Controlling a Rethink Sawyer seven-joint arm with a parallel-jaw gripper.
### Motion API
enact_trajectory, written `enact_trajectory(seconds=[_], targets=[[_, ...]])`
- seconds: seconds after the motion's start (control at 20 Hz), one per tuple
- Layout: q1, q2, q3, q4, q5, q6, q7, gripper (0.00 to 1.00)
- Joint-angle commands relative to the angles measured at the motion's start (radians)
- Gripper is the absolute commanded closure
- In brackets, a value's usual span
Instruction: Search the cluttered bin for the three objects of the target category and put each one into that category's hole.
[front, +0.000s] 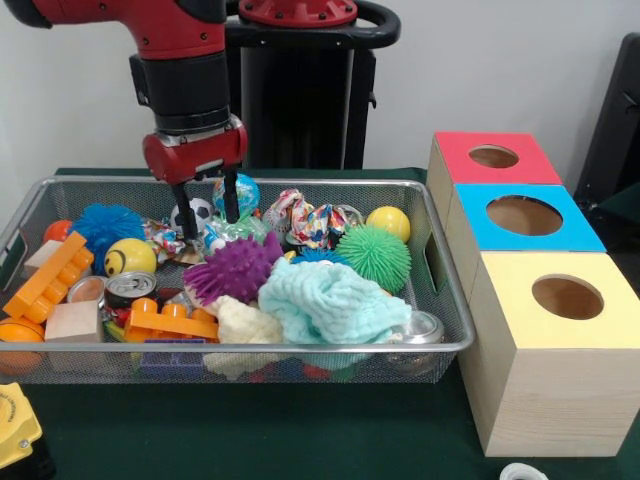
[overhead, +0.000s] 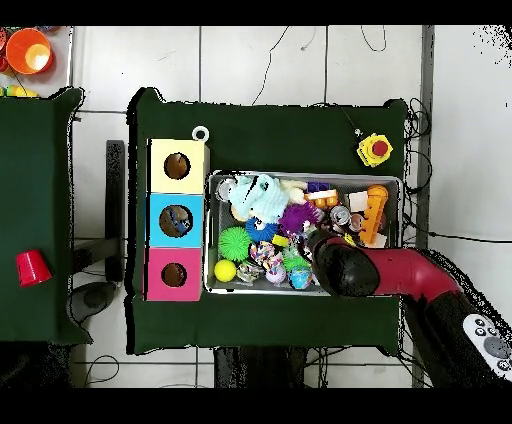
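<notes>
The wire mesh bin (front: 250, 351) is full of toys; it also shows in the overhead view (overhead: 300, 176). My gripper (front: 207, 216) hangs open over the bin's far left part, its fingertips (front: 186, 228) just above the clutter beside a small football-patterned ball (front: 200, 211). A crinkly, shiny transparent piece (front: 228, 236) lies just under the fingers; I cannot tell if it is a bottle. No whole crushed bottle shows. The sky-blue box's round hole (front: 524, 215) (overhead: 175, 220) stands right of the bin. In the overhead view the arm (overhead: 345, 266) hides the gripper.
A red-topped box (front: 493, 157) and a yellow-topped box (front: 567, 297) flank the blue one. The bin holds a purple spiky ball (front: 235, 270), a mint cloth (front: 330, 300), a green spiky ball (front: 372, 255), orange bricks (front: 50, 275) and metal cans (front: 128, 287).
</notes>
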Motion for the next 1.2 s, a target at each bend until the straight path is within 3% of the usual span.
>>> enact_trajectory(seconds=[0.05, 0.35, 0.7, 1.2], targets=[[-0.034, 0.053, -0.074, -0.042, -0.003, 0.142, 0.052, 0.0], [-0.042, 0.095, -0.093, -0.079, 0.028, 0.166, 0.068, 0.0], [-0.048, 0.148, -0.061, -0.096, 0.069, 0.23, 0.044, 0.0], [-0.051, 0.148, -0.011, -0.103, 0.107, 0.255, 0.009, 0.0]])
